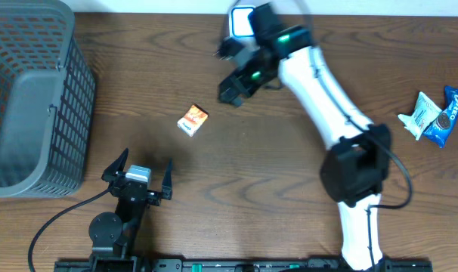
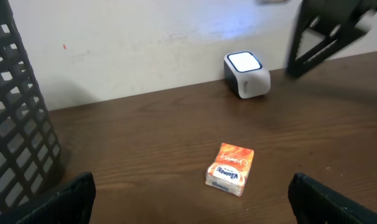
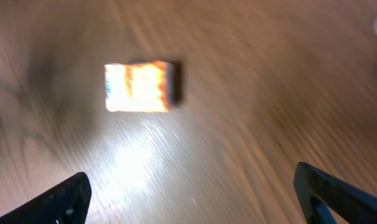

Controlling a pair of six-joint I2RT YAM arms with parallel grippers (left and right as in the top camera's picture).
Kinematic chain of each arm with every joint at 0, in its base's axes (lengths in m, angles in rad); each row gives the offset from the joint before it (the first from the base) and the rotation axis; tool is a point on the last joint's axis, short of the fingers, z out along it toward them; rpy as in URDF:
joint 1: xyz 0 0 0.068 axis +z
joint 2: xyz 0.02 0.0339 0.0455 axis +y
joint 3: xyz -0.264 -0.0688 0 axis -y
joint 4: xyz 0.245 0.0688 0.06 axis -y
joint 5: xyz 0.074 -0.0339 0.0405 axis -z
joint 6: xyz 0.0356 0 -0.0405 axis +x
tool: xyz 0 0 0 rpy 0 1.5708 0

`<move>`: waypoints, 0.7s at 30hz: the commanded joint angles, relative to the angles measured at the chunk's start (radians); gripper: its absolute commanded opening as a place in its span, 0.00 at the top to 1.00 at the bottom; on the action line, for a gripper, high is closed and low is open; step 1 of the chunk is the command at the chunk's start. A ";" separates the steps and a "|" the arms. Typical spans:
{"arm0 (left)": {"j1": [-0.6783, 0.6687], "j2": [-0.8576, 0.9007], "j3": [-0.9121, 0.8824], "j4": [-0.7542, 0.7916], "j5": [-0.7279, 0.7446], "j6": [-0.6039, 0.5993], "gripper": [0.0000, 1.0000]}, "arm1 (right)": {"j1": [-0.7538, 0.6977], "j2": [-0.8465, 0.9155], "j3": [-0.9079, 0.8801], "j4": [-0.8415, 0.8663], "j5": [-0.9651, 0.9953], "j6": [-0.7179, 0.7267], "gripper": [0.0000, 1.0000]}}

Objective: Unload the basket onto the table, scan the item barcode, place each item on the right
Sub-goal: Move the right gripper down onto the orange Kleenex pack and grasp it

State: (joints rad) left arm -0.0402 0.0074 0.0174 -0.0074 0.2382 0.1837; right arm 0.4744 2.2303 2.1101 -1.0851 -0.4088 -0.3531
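Item: The small orange box (image 1: 193, 120) (image 2: 231, 169) (image 3: 139, 87) lies flat on the brown table (image 1: 274, 189). Nothing touches it.
Where the box is: It sits near the middle of the table. The basket is off on the left arm's side, and the right arm is on the other side. The box is well apart from both.
Box look: It is orange on top with white at one end. There is small writing on it that is too tiny to read.
Scanner: The scanner (image 1: 242, 21) (image 2: 246, 73) is a little white cube with a bright glowing top. It stands at the back of the table by the wall, farther back than the box.
Left gripper: The left gripper (image 1: 137, 175) (image 2: 191, 199) is raised at the front edge of the table. Its two black fingers are spread wide apart, with only bare table between them. It faces the box, which is well ahead of it.
Right gripper: The right gripper (image 1: 227, 74) (image 3: 191, 193) is up above the back of the table, just beside the scanner. Its fingers are spread wide too, and it holds nothing. Its own camera looks down at the box, but that picture is blurry.
Basket: The grey basket (image 1: 32, 98) (image 2: 14, 112) stands upright at the far left.
Snacks: A blue cookie pack (image 1: 450, 113) and a white pack (image 1: 419, 113) lie together at the far right edge.
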 commanded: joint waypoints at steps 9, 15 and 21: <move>0.000 -0.003 -0.013 -0.038 0.023 -0.005 0.02 | 0.217 0.137 0.000 0.154 0.111 -0.029 0.01; 0.000 -0.003 -0.013 -0.038 0.023 -0.005 0.02 | 0.301 0.197 0.000 0.243 0.386 0.001 0.01; 0.000 -0.003 -0.013 -0.038 0.023 -0.005 0.02 | 0.320 0.217 0.000 0.319 0.494 0.074 0.01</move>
State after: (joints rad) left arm -0.0402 0.0074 0.0174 -0.0074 0.2379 0.1837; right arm 0.7986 2.4439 2.1078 -0.7856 -0.0265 -0.3424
